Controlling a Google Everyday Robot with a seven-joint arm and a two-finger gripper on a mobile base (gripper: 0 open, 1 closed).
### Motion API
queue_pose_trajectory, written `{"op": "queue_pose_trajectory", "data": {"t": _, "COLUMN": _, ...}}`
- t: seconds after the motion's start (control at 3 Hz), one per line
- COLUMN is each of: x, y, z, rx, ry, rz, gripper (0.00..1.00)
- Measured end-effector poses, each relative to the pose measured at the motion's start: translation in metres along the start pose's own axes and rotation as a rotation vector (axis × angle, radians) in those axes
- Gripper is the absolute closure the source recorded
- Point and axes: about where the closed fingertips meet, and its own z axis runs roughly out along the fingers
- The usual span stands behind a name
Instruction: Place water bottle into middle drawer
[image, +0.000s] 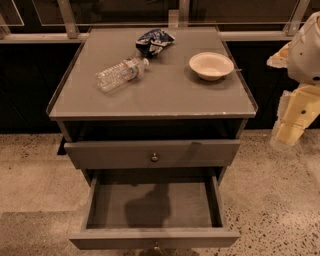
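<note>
The water bottle (121, 74), clear and ribbed with a white cap, lies on its side on the left part of the grey cabinet top (165, 97), cap pointing to the back right. The middle drawer (155, 207) is pulled out below, its grey tray floor bare with a shadow across it, its front panel at the bottom edge of the view. My gripper (286, 136) hangs on the cream arm at the far right, beside the cabinet, higher than its top and well away from the bottle.
A blue and white snack bag (154, 41) lies at the back of the top. A round cream bowl (211, 65) stands at the right. The drawer above (152, 153) shows only its front panel and brass knob. Speckled floor surrounds the cabinet.
</note>
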Motion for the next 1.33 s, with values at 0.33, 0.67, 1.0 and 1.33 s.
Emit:
{"op": "queue_pose_trajectory", "data": {"t": 0.33, "x": 0.000, "y": 0.000, "z": 0.000, "rx": 0.000, "ry": 0.000, "rz": 0.000, "gripper": 0.00}}
{"op": "queue_pose_trajectory", "data": {"t": 0.67, "x": 0.000, "y": -0.010, "z": 0.002, "rx": 0.025, "ry": -0.045, "rz": -0.012, "gripper": 0.00}}
{"op": "queue_pose_trajectory", "data": {"t": 1.0, "x": -0.007, "y": -0.051, "z": 0.016, "rx": 0.074, "ry": -0.191, "rz": -0.050, "gripper": 0.00}}
{"op": "queue_pose_trajectory", "data": {"t": 1.33, "x": -0.035, "y": -0.109, "z": 0.044, "rx": 0.088, "ry": -0.351, "rz": -0.127, "gripper": 0.00}}
